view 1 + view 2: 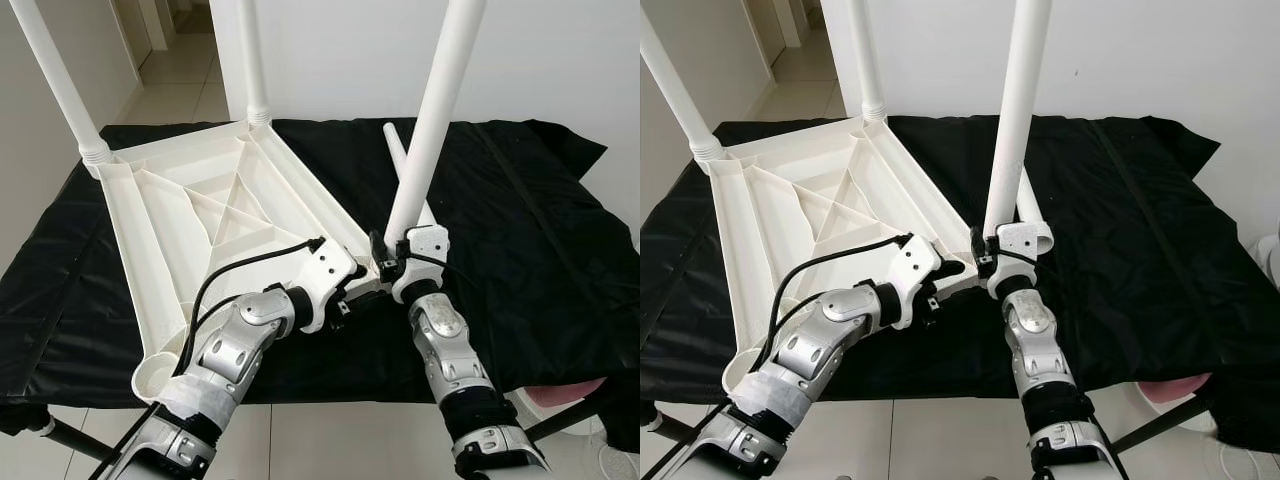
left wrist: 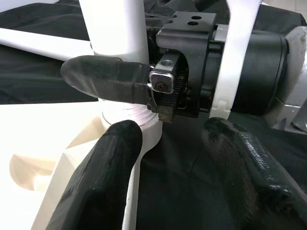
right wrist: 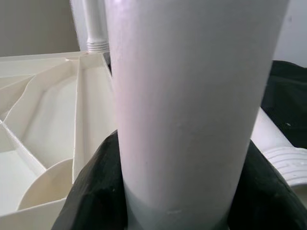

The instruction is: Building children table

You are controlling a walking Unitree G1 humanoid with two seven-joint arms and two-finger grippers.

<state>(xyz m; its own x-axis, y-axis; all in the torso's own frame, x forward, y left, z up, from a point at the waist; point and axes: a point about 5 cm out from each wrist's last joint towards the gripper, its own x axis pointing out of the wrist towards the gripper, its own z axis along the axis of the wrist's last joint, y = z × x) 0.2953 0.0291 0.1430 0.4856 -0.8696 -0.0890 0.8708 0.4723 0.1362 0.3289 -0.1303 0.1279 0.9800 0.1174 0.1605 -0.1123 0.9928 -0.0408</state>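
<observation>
White plastic tabletop (image 1: 210, 215) lies upside down on a black cloth (image 1: 520, 230), ribbed underside up, with two legs (image 1: 62, 85) standing at its far corners. The right gripper (image 1: 385, 262) is clamped around the base of a third table leg (image 1: 432, 115), held upright at the tabletop's near corner socket. Just beside it, the left gripper (image 2: 172, 158) has its fingers (image 2: 103, 182) spread apart at that same corner. A loose leg (image 1: 405, 165) lies on the cloth beyond the right gripper.
</observation>
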